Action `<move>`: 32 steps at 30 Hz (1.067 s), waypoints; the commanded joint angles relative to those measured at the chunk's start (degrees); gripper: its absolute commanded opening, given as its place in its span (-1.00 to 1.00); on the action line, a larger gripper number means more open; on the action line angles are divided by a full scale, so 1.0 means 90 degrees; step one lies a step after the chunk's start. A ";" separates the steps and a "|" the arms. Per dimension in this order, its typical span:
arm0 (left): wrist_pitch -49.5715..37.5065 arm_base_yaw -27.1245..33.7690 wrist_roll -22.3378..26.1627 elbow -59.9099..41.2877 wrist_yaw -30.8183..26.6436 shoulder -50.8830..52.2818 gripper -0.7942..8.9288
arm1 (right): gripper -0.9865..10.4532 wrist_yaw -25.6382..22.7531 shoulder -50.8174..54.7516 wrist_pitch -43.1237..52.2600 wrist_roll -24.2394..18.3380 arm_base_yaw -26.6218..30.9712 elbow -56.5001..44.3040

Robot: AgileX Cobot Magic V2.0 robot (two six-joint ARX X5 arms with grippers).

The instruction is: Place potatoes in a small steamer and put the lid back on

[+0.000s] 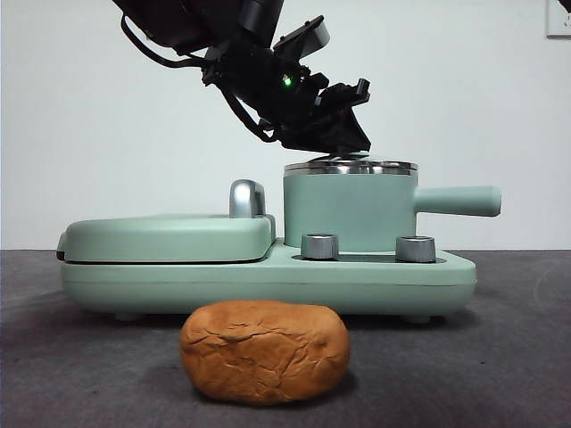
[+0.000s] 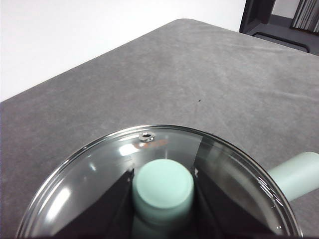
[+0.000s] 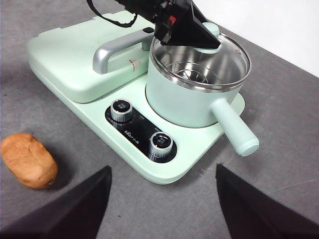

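The left end effector [image 2: 163, 191] was clamped on the lid's [image 2: 89, 169] knob atop the small steamer [image 1: 350, 209]. The right end effector [image 3: 162, 199] hung partly open near the bread roll [image 3: 28, 160] on the desk [image 3: 299, 149].

The grey table [image 3: 279, 99] carries the mint-green cooker base [image 3: 164, 169] and, nearby, the bread roll [image 1: 265, 351].

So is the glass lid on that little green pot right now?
On. The lid rests on the small steamer rim, with the left gripper closed around its knob.
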State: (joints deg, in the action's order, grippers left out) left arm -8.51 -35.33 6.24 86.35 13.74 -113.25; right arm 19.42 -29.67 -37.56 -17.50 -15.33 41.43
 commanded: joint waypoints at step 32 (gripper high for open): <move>0.4291 0.0075 -0.0350 -0.0425 -0.0733 0.3422 -0.82 | -0.25 0.0029 -0.0024 0.0017 0.0109 -0.0029 0.0102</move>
State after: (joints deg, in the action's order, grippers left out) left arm 30.76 -34.50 3.42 82.61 7.27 -83.18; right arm 19.49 -29.67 -37.56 -17.50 -15.33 41.43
